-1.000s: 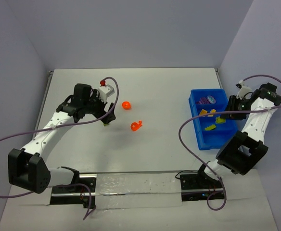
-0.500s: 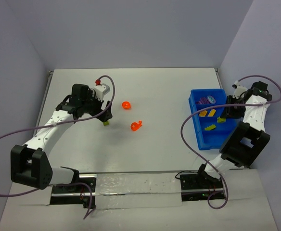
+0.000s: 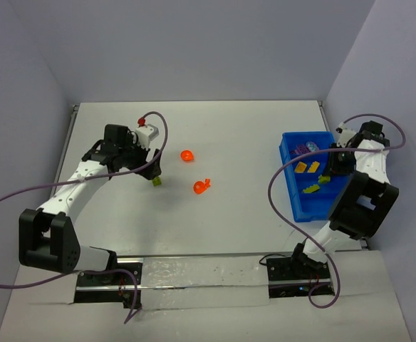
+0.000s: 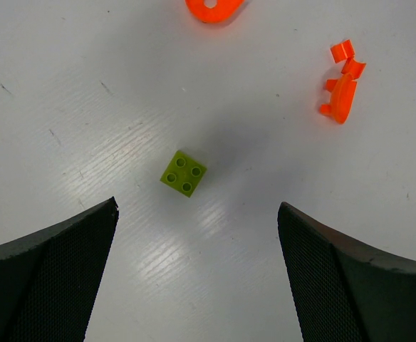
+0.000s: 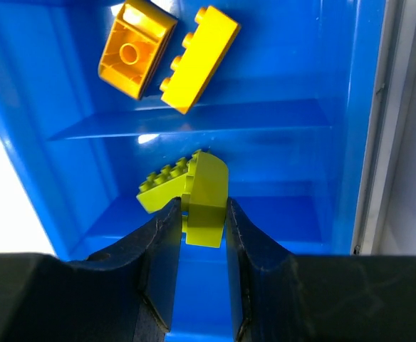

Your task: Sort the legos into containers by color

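A small lime-green lego (image 4: 184, 172) lies studs-up on the white table, also seen from above (image 3: 155, 181). My left gripper (image 4: 197, 206) hovers over it, open, with the brick just ahead of the wide gap. Two orange legos (image 4: 342, 89) (image 4: 211, 7) lie beyond it. My right gripper (image 5: 199, 206) is shut on a lime-green rounded lego (image 5: 206, 196) above the blue tray (image 5: 44, 85). Another lime-green brick (image 5: 162, 189) lies in the compartment below it. Two yellow bricks (image 5: 133, 46) (image 5: 197, 57) sit in the adjoining compartment.
From above, the blue tray (image 3: 293, 196) stands at the table's right side, close to the right wall, with purple pieces (image 3: 306, 148) in its far compartment. The orange pieces (image 3: 186, 155) (image 3: 201, 187) lie mid-table. Purple cables loop from both arms.
My right arm has swung inward over the tray, still gripping the lime-green piece. My left gripper has drawn back slightly to the left, staying open over the small lime-green brick.
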`<state>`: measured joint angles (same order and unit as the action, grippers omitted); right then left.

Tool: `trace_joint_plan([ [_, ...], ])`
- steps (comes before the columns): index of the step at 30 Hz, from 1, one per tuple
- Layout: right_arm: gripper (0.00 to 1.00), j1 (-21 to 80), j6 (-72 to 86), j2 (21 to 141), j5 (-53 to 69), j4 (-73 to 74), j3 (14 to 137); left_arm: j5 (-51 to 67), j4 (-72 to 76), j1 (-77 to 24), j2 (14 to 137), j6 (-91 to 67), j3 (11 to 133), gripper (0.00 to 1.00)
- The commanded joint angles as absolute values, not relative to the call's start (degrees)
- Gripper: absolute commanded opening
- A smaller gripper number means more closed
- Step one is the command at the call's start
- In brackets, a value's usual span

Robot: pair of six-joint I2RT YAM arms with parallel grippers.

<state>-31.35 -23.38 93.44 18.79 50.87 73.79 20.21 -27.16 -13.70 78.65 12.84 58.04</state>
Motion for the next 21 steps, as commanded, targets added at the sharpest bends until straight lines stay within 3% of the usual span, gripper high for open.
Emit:
trace_joint_plan([
  [1,0.38,-30.85,-22.94,93.78,17.14,47.21,72.78,19.95,-26.89,-13.27,79.01,14.23,57.84,0.99],
  [4,0.72,-30.76,-22.91,92.88,16.79,46.96,72.51,20.64,-27.86,-13.07,79.45,15.37,57.60,0.99],
  [6,0.79,-30.56,-22.88,92.16,16.93,47.48,72.84,21.16,-28.32,-12.89,79.77,15.86,57.19,0.99],
  [16,0.86,-26.02,-20.80,87.07,20.48,53.01,79.03,21.66,-28.85,-12.83,83.02,17.64,55.23,0.99],
  [21,0.86,-21.66,-18.97,84.99,21.99,54.35,81.13,22.43,-28.04,-12.92,85.95,20.07,55.41,0.93],
])
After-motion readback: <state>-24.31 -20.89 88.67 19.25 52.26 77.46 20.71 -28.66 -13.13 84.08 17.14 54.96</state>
